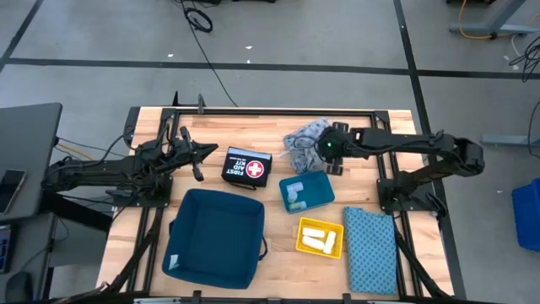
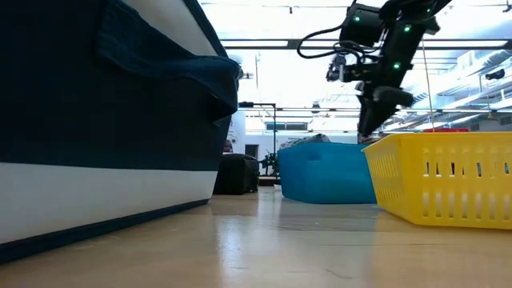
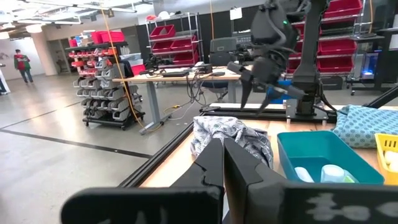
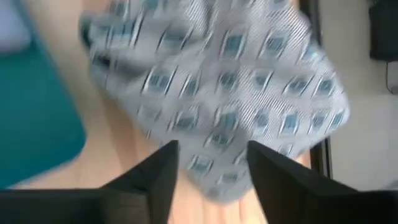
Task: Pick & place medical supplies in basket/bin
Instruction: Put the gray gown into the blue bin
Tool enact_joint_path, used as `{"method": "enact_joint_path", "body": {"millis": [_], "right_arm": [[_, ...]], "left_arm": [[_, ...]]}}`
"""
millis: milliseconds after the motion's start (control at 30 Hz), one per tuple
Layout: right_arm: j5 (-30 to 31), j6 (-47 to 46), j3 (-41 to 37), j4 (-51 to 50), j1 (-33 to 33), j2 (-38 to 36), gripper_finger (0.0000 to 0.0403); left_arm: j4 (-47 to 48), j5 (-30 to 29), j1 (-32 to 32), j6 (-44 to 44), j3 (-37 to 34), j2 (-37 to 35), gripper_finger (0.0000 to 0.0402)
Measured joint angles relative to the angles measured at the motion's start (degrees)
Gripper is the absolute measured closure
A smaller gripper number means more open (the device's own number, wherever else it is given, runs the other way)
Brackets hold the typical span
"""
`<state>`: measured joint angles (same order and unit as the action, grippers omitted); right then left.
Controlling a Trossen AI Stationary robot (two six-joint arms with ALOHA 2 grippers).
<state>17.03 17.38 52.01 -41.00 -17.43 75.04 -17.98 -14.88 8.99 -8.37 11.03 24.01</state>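
A grey-blue patterned cloth bundle point(image 1: 302, 139) lies crumpled on the table near its far edge, also seen in the left wrist view point(image 3: 230, 134). My right gripper point(image 1: 327, 162) hangs open above it, fingers slanting down and clear of the cloth point(image 4: 230, 81). A small blue bin point(image 1: 308, 192) holds clear vials point(image 3: 323, 174). Beside it, a yellow basket point(image 1: 321, 238) holds short white rolls. A flat blue patterned cloth point(image 1: 371, 249) lies at the near right. My left gripper point(image 1: 198, 156) waits shut at the table's left point(image 3: 222, 162), holding nothing.
A large dark blue bin point(image 1: 215, 238) stands at the near middle-left. A black first aid kit point(image 1: 247, 166) sits between my left gripper and the cloth bundle. A black frame rail point(image 1: 270, 111) runs along the table's far edge.
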Motion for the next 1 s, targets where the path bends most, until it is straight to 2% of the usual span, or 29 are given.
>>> {"method": "enact_joint_path", "body": {"millis": [133,267,433,633,1000], "right_arm": [[2.66,-1.18,0.00,-6.36,2.89,-0.02,0.0163],[3.17,-3.53,-2.16,-7.95,4.94,0.02,0.0138],[7.51,-3.06,-7.63,-3.96,6.99,0.03,0.0135],[14.22,0.06,-14.14,6.87,8.47,0.05,0.0135],[17.21,5.34,-21.66,19.86,9.35,0.05,0.0135]], "left_arm": [[0.00,-0.11,0.00,-0.01,-0.01,0.00,0.0402],[0.00,-0.12,0.00,-0.01,0.00,0.00,0.0402],[0.00,-0.12,0.00,-0.05,0.00,0.01,0.0402],[0.00,-0.15,0.00,-0.08,-0.01,0.00,0.0402],[-0.02,-3.04,0.00,-0.18,-0.01,0.01,0.0402]]}}
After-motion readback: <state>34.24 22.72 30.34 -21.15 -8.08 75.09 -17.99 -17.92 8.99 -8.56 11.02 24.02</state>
